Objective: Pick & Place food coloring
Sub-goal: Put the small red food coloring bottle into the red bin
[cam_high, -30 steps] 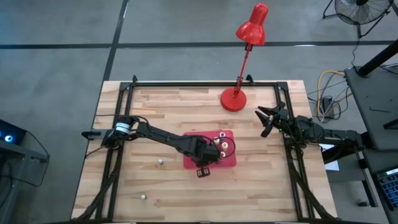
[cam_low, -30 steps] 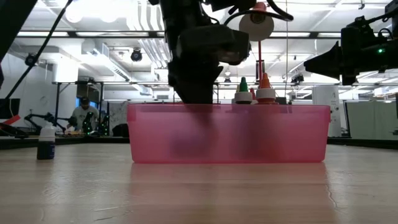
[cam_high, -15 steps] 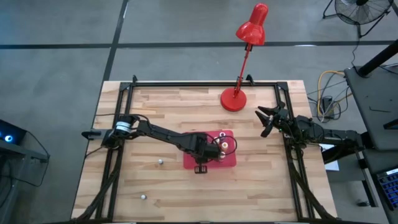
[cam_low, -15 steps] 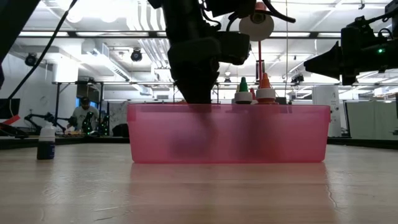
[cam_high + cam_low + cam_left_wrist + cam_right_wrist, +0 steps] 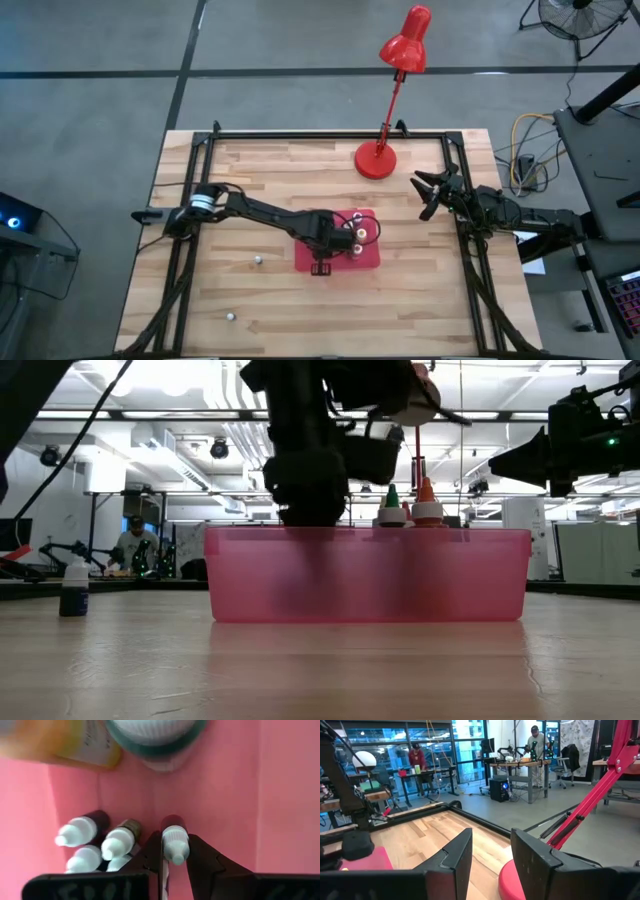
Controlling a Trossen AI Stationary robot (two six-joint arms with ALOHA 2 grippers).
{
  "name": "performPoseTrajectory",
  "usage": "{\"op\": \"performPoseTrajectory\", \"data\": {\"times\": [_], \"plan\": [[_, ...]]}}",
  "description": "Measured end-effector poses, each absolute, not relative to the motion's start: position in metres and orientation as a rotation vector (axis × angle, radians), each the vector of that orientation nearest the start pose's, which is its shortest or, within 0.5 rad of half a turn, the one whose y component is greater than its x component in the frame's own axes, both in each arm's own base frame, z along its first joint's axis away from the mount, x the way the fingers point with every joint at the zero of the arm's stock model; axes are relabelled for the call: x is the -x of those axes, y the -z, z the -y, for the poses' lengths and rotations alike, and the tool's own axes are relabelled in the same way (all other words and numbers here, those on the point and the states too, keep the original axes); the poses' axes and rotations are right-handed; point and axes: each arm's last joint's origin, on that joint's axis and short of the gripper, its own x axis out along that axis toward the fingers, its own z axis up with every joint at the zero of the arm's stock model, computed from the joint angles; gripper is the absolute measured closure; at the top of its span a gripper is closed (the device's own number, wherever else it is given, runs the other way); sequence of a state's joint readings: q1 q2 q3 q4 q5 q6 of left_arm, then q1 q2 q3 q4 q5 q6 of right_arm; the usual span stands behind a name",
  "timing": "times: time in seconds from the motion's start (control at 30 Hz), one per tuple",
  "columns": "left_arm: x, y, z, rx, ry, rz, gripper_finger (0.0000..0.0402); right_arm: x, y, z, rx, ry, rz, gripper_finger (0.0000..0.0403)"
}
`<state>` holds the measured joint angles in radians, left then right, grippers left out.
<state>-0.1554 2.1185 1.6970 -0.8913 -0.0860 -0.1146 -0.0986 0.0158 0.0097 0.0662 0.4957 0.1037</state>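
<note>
- Left gripper is down inside the red rectangular plastic tray, fingers pinching a tiny dark food coloring bottle with a white cap, right beside more small bottles.
- Right gripper hangs over the wooden counter near the red desk lamp, fingers slightly spread, holding nothing.

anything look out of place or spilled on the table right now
No spill shows. Two small bottles sit loose on the bare wood, apart from the red tray that holds the others. Inside the tray, the left hand is closed on one white-capped bottle.
</note>
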Motion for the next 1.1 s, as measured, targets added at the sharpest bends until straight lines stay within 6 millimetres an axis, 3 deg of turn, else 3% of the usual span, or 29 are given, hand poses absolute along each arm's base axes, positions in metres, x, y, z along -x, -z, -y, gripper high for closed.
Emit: {"op": "performPoseTrajectory", "data": {"times": [0.3, 0.83, 1.1], "plan": [[-0.436, -0.184, 0.066, -0.064, -0.01, -1.303, 0.0369, -0.093, -0.172, 0.023, -0.113, 0.591, 0.091, 0.0275], [-0.431, -0.185, 0.062, -0.15, -0.091, -1.35, 0.0367, -0.093, -0.172, 0.023, -0.113, 0.59, 0.091, 0.0275], [-0.43, -0.185, 0.062, -0.177, -0.088, -1.357, 0.0327, -0.093, -0.172, 0.023, -0.113, 0.59, 0.09, 0.0275]]}}
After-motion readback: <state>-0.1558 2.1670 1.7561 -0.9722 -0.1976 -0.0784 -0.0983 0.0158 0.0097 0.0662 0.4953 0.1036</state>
